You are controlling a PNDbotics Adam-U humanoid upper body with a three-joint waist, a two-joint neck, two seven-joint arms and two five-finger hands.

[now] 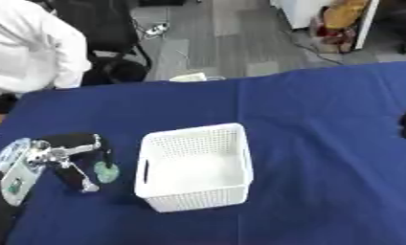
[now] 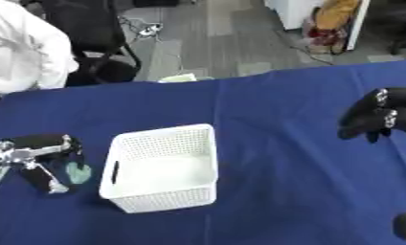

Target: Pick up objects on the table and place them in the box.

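Down at the left edge of the blue tablecloth [image 1: 323, 143], the robot's black and silver left hand [image 1: 68, 158] is nearest to us. Its fingers and thumb point down and are open, with only a fingertip at a small, pale green, roundish thing [image 1: 106, 172]. I cannot tell what the thing is. It looks like the thing sits on the cloth or just above it, with the fingers not pinching it.

Just to the right of that hand is the white plastic box with little holes in its walls [image 1: 236, 158]. It looks like nothing is inside it yet. The box's long side runs from left to right, a bit slanted. So the green thing only needs to go up and a little way right, over the near wall of the box. The left hand is much nearer to it than the other hand.

Far over on the right, well apart from the box, the black right hand [image 2: 374, 117] hangs above the cloth with its fingers curled and nothing in them.

I can see no words or labels to read.
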